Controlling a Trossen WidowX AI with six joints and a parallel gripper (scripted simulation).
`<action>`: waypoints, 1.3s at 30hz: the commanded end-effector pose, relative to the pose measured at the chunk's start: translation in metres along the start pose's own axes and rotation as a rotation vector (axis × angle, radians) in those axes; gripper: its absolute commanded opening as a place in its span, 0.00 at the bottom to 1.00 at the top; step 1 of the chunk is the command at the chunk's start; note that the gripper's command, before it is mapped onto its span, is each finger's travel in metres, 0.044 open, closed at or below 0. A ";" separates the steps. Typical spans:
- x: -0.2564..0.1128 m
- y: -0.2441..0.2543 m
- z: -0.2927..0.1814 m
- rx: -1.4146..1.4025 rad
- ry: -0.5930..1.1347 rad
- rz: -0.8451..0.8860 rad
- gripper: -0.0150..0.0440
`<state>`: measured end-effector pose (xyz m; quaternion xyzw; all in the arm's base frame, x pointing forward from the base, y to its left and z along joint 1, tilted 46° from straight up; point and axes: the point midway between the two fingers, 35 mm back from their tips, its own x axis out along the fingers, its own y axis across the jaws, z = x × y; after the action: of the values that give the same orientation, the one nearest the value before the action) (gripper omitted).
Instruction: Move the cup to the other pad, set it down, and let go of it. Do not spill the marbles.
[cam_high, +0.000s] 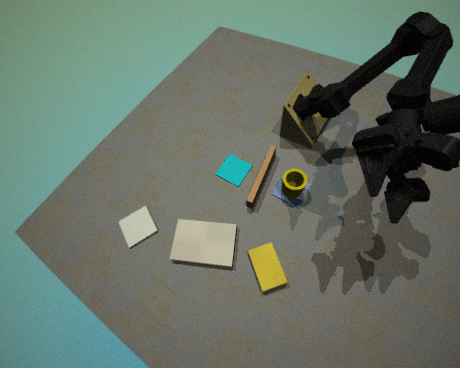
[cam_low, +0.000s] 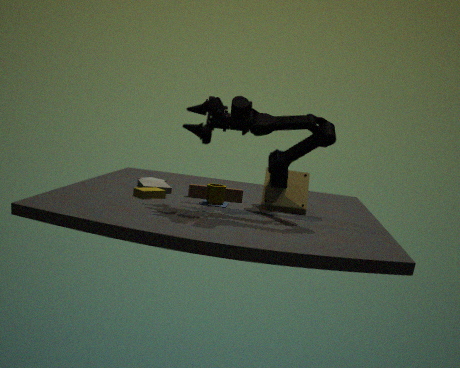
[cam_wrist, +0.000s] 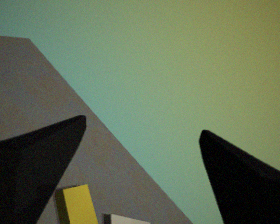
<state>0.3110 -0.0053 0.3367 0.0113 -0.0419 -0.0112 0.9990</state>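
Observation:
A yellow cup (cam_high: 288, 187) (cam_low: 216, 194) stands upright on the blue pad (cam_high: 302, 199) (cam_low: 225, 205). Its inside looks dark in the top view, and I cannot make out the marbles. The other pad, a cyan one (cam_high: 234, 170), lies bare across the wooden bar from the cup. My gripper (cam_high: 384, 207) (cam_low: 185, 117) (cam_wrist: 143, 128) is open and empty. It is high above the table, well clear of the cup, and the cup is not in the wrist view.
A brown wooden bar (cam_high: 262, 175) (cam_low: 200, 191) stands between the two pads. A yellow block (cam_high: 268, 267) (cam_low: 149, 193) (cam_wrist: 80, 204), a large cream block (cam_high: 204, 243) and a small white square (cam_high: 138, 226) lie farther off. A tan wedge-shaped bracket (cam_high: 298, 131) (cam_low: 298, 192) stands by the arm.

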 end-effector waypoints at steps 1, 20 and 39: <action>0.002 0.000 -0.005 0.006 0.020 0.003 0.89; -0.114 0.006 -0.258 1.404 1.707 -0.306 0.54; -0.125 0.010 -0.255 1.477 1.748 -0.335 0.54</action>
<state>0.2069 0.0130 0.0718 0.5965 0.6699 -0.1034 0.4297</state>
